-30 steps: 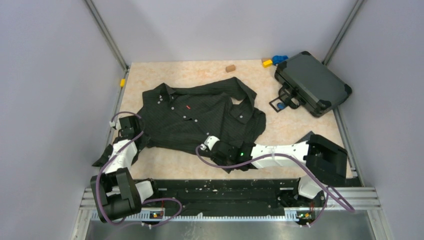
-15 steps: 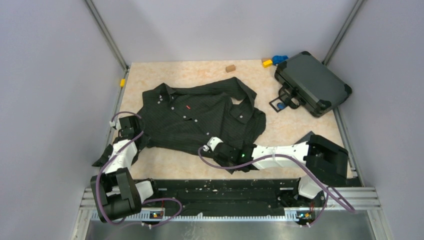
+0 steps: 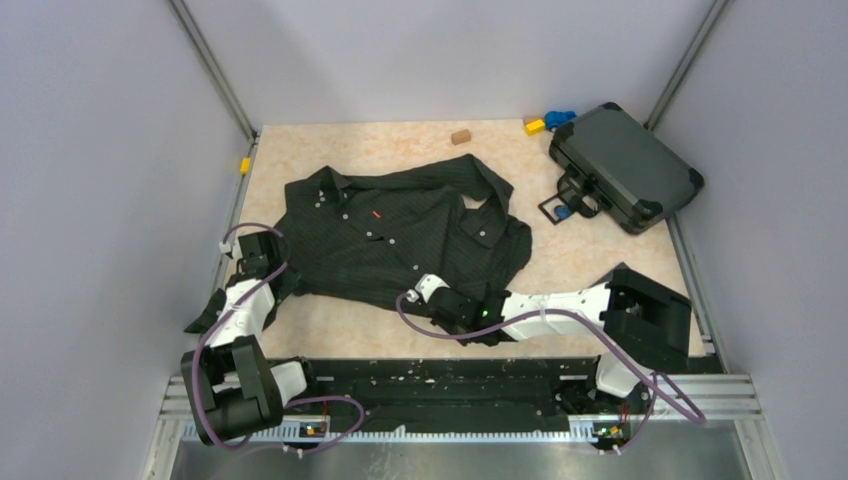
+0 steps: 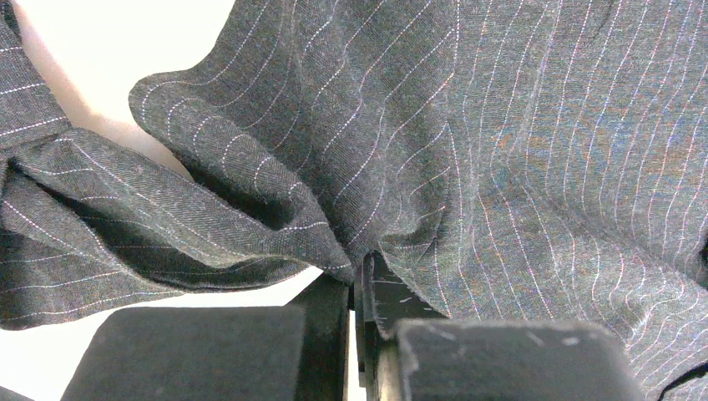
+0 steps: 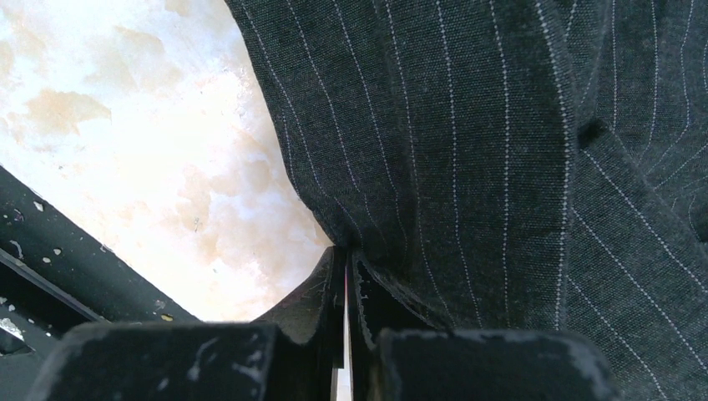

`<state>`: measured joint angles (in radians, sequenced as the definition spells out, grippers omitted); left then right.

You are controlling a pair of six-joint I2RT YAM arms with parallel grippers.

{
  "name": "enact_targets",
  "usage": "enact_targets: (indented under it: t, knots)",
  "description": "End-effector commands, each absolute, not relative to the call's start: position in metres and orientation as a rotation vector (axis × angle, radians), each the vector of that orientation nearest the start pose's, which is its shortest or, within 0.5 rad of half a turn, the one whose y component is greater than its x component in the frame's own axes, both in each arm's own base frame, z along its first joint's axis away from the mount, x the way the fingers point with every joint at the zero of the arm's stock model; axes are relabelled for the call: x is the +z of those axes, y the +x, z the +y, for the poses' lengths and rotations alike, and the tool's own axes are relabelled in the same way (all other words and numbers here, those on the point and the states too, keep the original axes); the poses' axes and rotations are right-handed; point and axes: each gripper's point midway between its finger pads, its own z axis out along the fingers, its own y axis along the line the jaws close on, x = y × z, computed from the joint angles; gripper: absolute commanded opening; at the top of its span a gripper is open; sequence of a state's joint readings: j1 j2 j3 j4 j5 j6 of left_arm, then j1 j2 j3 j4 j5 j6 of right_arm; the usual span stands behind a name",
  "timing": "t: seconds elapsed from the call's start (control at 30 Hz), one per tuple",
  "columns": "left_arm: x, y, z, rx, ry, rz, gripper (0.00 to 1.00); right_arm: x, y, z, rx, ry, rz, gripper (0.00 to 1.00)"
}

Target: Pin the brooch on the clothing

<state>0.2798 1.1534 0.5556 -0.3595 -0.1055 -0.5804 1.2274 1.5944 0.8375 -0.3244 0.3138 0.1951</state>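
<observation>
Pinching the shirt (image 3: 400, 230), my left gripper (image 4: 365, 276) and right gripper (image 5: 346, 261) are both clamped tight, clear only from the wrists. Overhead alone shows what may be the brooch (image 3: 563, 211), far right, beside the case (image 3: 625, 165).

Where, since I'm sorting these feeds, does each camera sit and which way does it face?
Top external: above and behind the bases, looking down on table, shirt and case; left arm and right arm show.
Left wrist: on that wrist, facing along the shut left hand pinching shirt fabric.
Right wrist: likewise, shut right hand gripping the shirt's edge, table beside.
Shared: all see the shirt.
</observation>
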Motion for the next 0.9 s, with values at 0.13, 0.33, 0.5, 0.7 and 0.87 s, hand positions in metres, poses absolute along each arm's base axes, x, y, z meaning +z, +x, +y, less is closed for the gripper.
enact_targets:
  t: [0.13,0.33,0.5,0.7,0.87]
  knots:
    - [0.065,0.275,0.075,-0.013,-1.058,2.189,0.0,0.079,0.108,0.317,0.528,-1.247,2.249,0.0]
    - [0.072,0.279,0.072,-0.043,-1.06,2.166,0.0,0.092,0.047,0.329,0.898,-1.383,2.282,0.0]
    - [0.078,0.28,0.072,-0.051,-1.061,2.146,0.0,0.092,0.008,0.346,1.093,-1.469,2.25,0.0]
    - [0.085,0.279,0.073,-0.053,-1.067,2.121,0.0,0.095,-0.023,0.363,1.285,-1.552,2.212,0.0]
    - [0.094,0.273,0.082,-0.006,-1.095,2.07,0.0,0.102,-0.015,0.366,1.236,-1.514,2.208,0.43]
